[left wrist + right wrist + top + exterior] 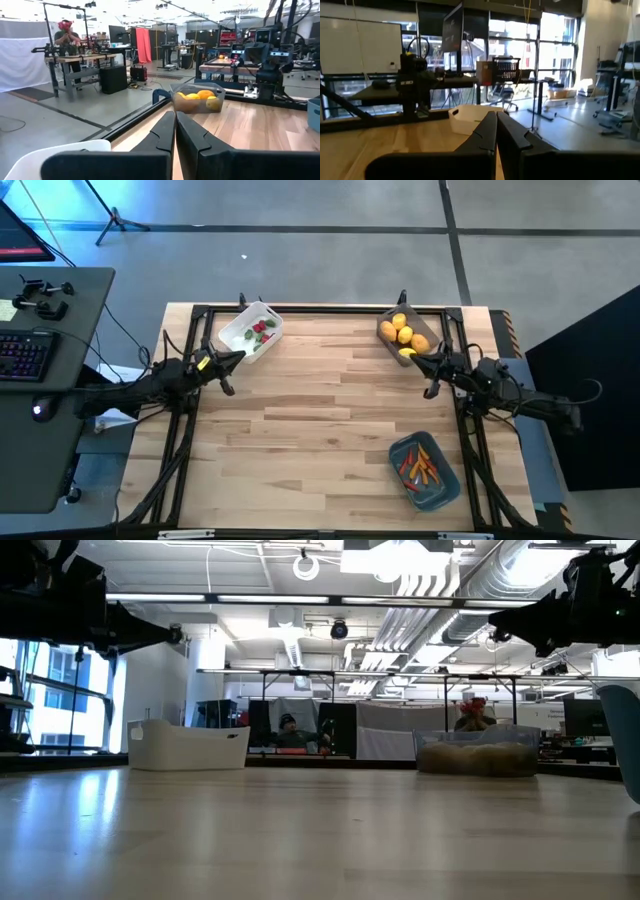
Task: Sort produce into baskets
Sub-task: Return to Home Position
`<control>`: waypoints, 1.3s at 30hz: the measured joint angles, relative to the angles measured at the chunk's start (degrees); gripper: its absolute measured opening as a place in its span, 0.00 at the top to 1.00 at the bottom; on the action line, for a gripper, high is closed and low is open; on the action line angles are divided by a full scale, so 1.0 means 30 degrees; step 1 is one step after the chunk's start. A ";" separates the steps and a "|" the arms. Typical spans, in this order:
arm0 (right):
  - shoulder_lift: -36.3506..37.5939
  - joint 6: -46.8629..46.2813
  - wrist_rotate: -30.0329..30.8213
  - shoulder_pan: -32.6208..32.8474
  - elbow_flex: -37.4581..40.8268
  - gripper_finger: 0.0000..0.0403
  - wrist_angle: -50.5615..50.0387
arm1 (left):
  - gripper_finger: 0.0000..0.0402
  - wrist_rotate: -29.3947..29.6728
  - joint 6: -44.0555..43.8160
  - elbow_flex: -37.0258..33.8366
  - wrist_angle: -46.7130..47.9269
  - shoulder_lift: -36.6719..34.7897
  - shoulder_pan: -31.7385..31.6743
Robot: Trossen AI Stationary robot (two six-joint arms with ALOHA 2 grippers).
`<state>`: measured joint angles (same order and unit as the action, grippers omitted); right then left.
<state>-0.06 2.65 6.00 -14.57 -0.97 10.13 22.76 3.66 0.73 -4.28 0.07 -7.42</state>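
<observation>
Pinching shut on nothing, the left gripper (228, 387) hangs just below the white bin (238, 335) at upper left, whose red and green pieces (262, 330) are too small to name. The right gripper (430, 390), likewise closed and empty, hangs below the grey bin (428, 335) of yellow fruits (404, 334). The blue bin (432, 495), lower right, holds orange pieces (422, 467).

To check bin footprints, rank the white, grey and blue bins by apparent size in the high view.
1. blue bin: looks largest.
2. white bin and grey bin: look about alike, so not ranked against each other.
</observation>
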 joint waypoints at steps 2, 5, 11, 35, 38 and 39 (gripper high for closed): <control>-0.0041 0.0047 0.0000 0.0000 0.0129 1.00 0.0215 | 1.00 0.0022 -0.0015 0.0040 0.0177 0.0030 0.0000; -0.0034 -0.0298 0.0001 0.0000 0.0129 1.00 0.0288 | 1.00 0.0008 0.0002 0.0051 0.0303 0.0056 0.0000; -0.0034 -0.0885 0.1849 0.0000 0.0129 1.00 -0.1678 | 1.00 -0.0294 -0.0268 0.0051 0.0338 0.0054 -0.0007; -0.0224 -0.0064 0.5901 -0.0007 0.0129 1.00 -0.2129 | 1.00 -0.1389 -0.0387 0.0036 0.0464 0.0418 -0.0015; -0.0224 -0.0705 0.5864 -0.0007 0.0129 1.00 -0.2129 | 1.00 -0.1388 -0.0120 0.0036 0.0462 0.0418 -0.0015; -0.0224 -0.0891 0.5864 -0.0007 0.0129 1.00 -0.2129 | 1.00 -0.1385 -0.0150 0.0036 0.0462 0.0418 -0.0015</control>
<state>-0.73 -0.02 23.59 -14.59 -0.58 3.75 18.61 3.21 0.84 -2.90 1.32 -7.46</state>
